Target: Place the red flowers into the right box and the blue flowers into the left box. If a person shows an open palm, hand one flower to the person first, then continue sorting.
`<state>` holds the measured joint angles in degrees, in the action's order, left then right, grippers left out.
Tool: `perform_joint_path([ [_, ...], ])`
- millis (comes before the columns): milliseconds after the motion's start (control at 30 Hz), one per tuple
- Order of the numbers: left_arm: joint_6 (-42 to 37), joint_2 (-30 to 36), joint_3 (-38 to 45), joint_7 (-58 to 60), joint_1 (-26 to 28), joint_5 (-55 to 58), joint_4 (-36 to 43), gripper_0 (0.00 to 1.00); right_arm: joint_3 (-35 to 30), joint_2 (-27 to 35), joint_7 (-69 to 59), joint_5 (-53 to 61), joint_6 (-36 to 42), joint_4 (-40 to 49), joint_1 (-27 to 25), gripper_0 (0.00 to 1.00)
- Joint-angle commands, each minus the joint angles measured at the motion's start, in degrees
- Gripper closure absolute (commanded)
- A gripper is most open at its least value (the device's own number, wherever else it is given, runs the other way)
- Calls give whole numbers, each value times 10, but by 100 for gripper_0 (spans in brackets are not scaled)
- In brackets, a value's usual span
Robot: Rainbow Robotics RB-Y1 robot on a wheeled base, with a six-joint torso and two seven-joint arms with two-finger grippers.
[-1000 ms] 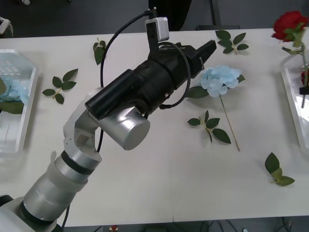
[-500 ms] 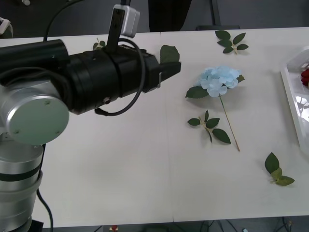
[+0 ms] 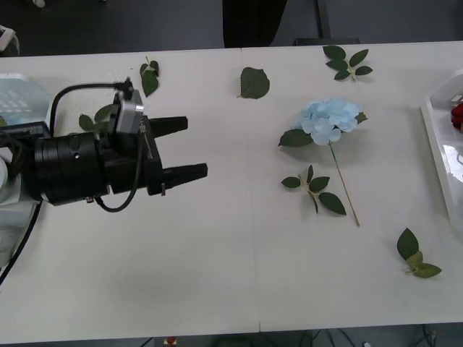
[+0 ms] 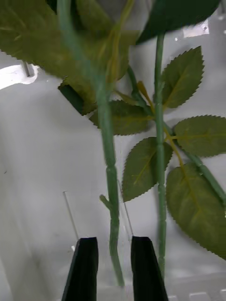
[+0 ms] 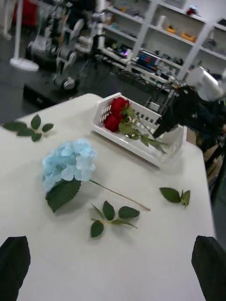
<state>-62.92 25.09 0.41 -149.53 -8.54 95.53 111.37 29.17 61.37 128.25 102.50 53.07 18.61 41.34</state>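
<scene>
While right gripper (image 4: pixel 111 268) is releasing a rose stem (image 4: pixel 107 155) over the right box (image 5: pixel 141 150), left gripper (image 3: pixel 184 148), spread, is facing the blue flower (image 3: pixel 330 118) lying rightward, stem trailing toward the robot.

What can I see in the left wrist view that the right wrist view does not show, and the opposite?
The left wrist view alone shows the blue flower lying on the table, loose leaf sprigs, the red rose heads in the right box, and the right arm over that box. The right wrist view alone shows the right gripper, its fingers close on either side of one rose stem, seen up close above the tray's white floor. Both show the rose stems and leaves in the right box.
</scene>
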Motion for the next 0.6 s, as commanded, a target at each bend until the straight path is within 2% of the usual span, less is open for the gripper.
perform_joint_path([
  [33,3,69,-9,-55,11,88,-43,0,-5,1,17,-12,-13,6,19,43],
  [133,3,104,-29,-55,11,137,-51,0,-5,6,23,-8,-3,11,19,28],
  [200,8,130,-47,-55,17,183,-54,0,-11,12,25,1,30,25,19,10],
  [267,14,144,-60,-55,22,212,-55,0,-24,17,27,6,65,36,19,0],
  [400,23,151,-76,-55,24,231,-55,0,-53,24,27,6,130,85,19,0],
  [600,22,152,-76,-55,23,231,-55,0,-77,25,22,27,169,163,19,0],
])
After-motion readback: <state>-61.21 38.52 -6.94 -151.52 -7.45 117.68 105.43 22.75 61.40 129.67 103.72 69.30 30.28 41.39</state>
